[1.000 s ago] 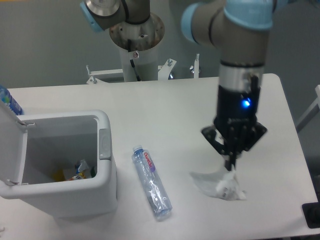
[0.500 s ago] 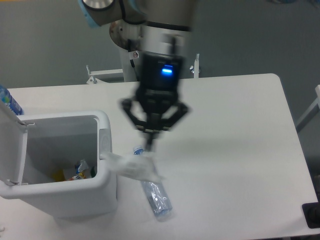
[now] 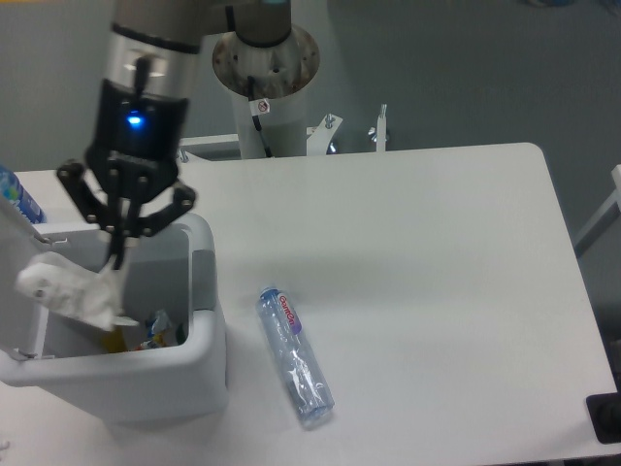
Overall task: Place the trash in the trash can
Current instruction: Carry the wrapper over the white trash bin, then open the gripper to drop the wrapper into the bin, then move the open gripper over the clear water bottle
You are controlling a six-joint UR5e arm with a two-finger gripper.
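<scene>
Far left: blue-capped item (image 3: 17, 197) at the frame edge, behind the bin's raised lid; what it is, cannot tell

White plastic rectangular trash can (image 3: 204, 359) with rounded corners at left of the white surface (image 3: 427, 252), flip lid (image 3: 19, 291) standing open on its left side, grey push-button (image 3: 203, 280) on the right rim. Some coloured scraps lie at the bottom inside

Crumpled translucent-white wrapper (image 3: 68, 289) hangs above the can's open mouth, towards its left half, dangling from the tool's tip

Arm: silver-and-black wrist points down at a slant over the can's rear left part, blue light lit on its body. End effector (image 3: 118, 260) has its fingers drawn together to a narrow point, pinching the top of the wrapper

Clear plastic water bottle (image 3: 294, 356) with purple-pink label lies on its side on the surface just right of the can, apart from it, long axis running diagonally from upper left to lower right

Change: a second ago the tool pinched the wrapper at the right of the surface; half a second ago it was mid-surface, wrapper by the can's right rim. Arm has travelled left. Bottle unmoved
</scene>
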